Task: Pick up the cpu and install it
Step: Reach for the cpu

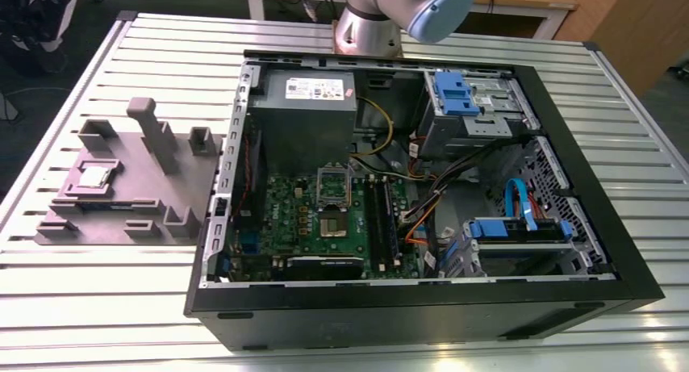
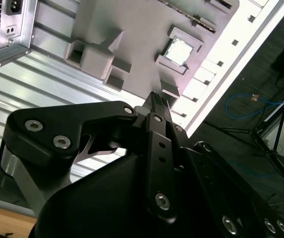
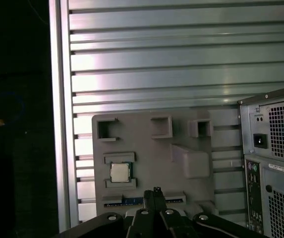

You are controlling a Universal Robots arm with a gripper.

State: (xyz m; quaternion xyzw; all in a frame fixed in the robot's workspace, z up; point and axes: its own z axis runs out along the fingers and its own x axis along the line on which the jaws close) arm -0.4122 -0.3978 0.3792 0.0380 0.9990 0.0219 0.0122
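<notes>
The cpu (image 3: 120, 172) rests in the grey holder (image 3: 151, 159) — hand (image 3: 155, 190) closed, empty, apart.

Open air over the cpu (image 3: 120, 172); tall fixture posts (image 1: 148, 130) nearby.

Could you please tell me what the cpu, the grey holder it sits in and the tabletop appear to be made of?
The cpu: seemingly a metal top, silvery with a dull sheen. The grey holder: probably plastic, matte and uniform, blocky shapes. The tabletop: likely aluminium, ribbed slats with bright streaky reflections.
</notes>
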